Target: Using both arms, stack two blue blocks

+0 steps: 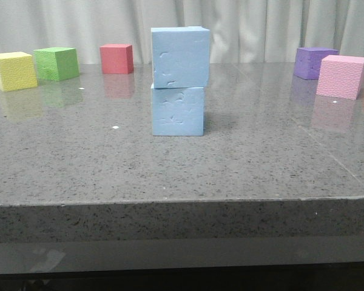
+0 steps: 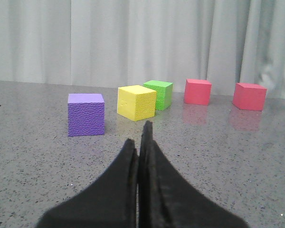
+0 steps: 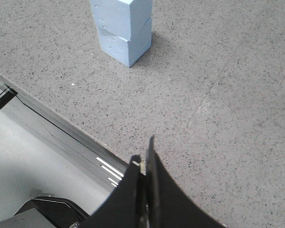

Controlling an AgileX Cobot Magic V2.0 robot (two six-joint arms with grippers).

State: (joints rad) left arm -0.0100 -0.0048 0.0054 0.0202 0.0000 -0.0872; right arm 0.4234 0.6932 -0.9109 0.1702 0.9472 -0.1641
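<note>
The upper blue block (image 1: 180,57) sits on the lower blue block (image 1: 178,111); stacking looks complete. Left gripper (image 2: 141,142) and right gripper (image 3: 145,159) have jaws together, empty; nothing remains.

Sky-blue blocks (image 1: 179,82), speckled grey table (image 1: 170,163)

One block (image 1: 180,58) sits on the other block (image 1: 178,111), well ahead of the right gripper (image 3: 143,164), which hangs over the table (image 3: 237,95) edge.
</note>
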